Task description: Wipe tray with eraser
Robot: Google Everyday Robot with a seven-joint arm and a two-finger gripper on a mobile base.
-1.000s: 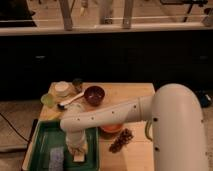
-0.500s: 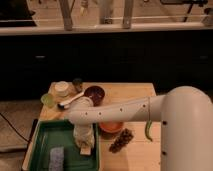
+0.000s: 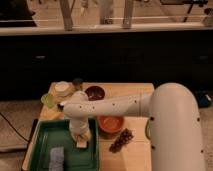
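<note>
The green tray (image 3: 39, 141) lies at the table's near left corner. My gripper (image 3: 80, 136) reaches down into its right half from the white arm that crosses the table. The eraser (image 3: 81, 144), a small pale block, sticks out under the gripper and rests against the tray floor. The gripper appears shut on the eraser. The wrist hides the fingers and the eraser's top.
A flat blue-grey pad (image 3: 56, 158) lies in the tray's near part. An orange bowl (image 3: 111, 123) sits right beside the tray, with a dark clump (image 3: 121, 141) in front of it. Behind are a dark red bowl (image 3: 94, 92), a white cup (image 3: 63, 88) and a green item (image 3: 48, 100).
The eraser has slid with the gripper across the tray floor, rightward and away from the near edge. The arm's elbow has swung back. The blue-grey pad has stayed put.
</note>
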